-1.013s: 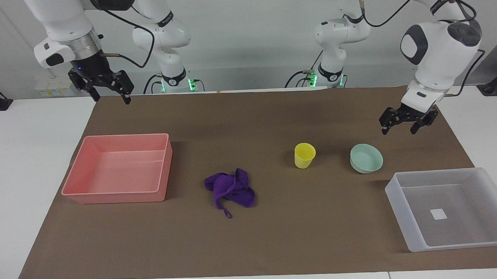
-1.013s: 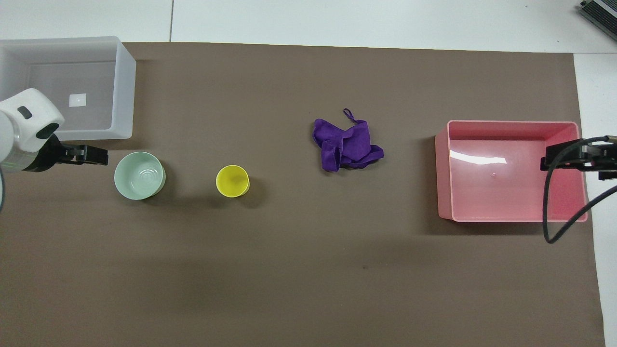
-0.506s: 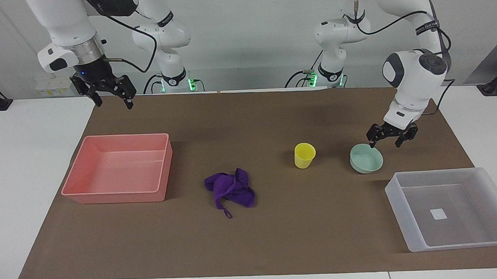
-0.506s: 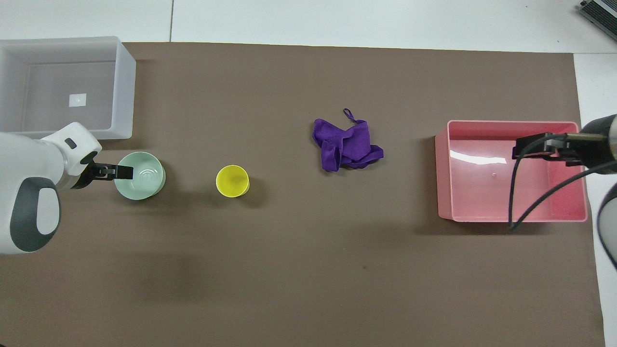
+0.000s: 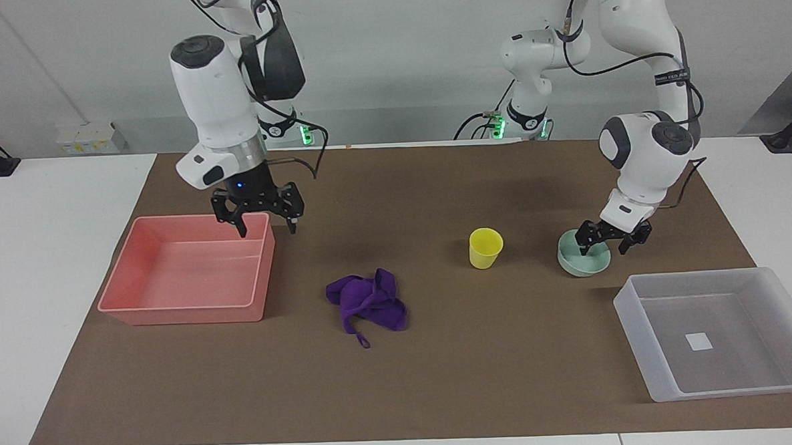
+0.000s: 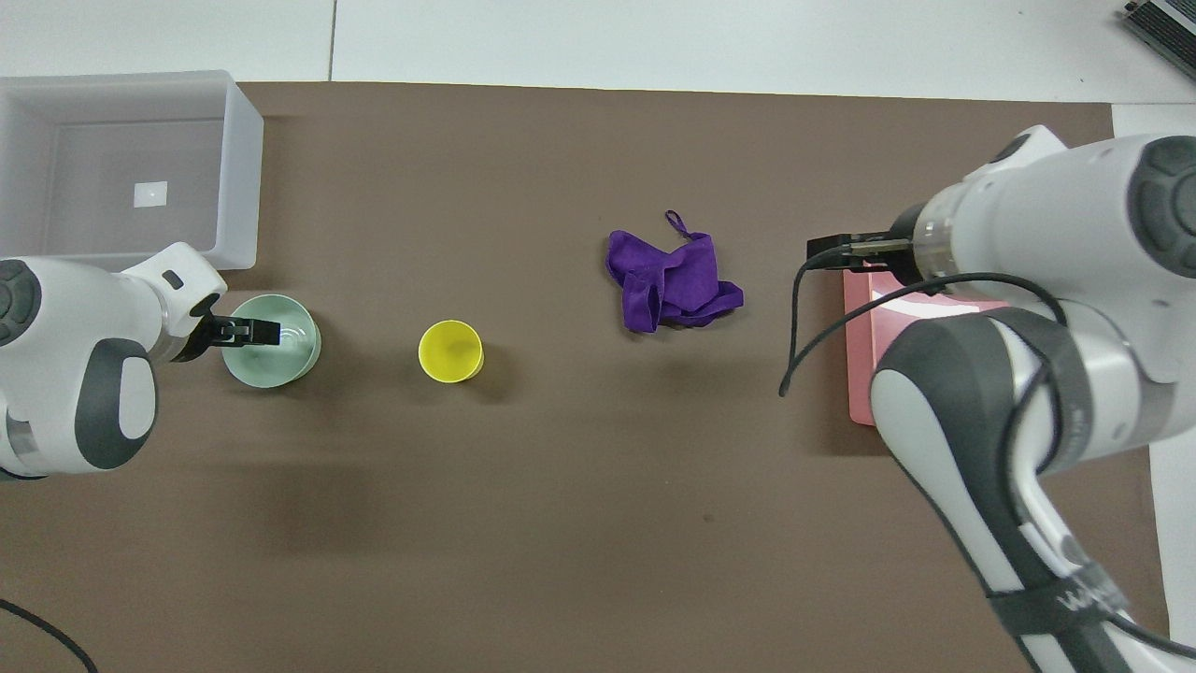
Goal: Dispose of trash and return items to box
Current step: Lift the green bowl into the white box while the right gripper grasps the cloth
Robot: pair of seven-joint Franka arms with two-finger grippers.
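Observation:
The purple cloth [image 5: 367, 304] lies crumpled mid-table, also in the overhead view [image 6: 675, 280]. The yellow cup [image 5: 485, 248] stands upright beside the mint-green bowl [image 5: 581, 264], both on the mat toward the left arm's end. My left gripper [image 5: 604, 248] is open and low at the bowl, with one finger over its inside and the other outside the rim; in the overhead view it [image 6: 254, 330] covers the bowl's [image 6: 280, 363] rim. My right gripper [image 5: 267, 229] is open and empty over the pink tray's corner. The frosted box [image 5: 635, 336] is empty.
The pink tray [image 5: 179, 313] is empty at the right arm's end; my right arm hides most of it in the overhead view [image 6: 858, 374]. The box [image 6: 245, 168] lies farther from the robots than the bowl. A brown mat [image 5: 483, 379] covers the table.
My left gripper came straight down to the bowl's rim. My right arm swung from the table's edge by the robots to over the pink tray's corner.

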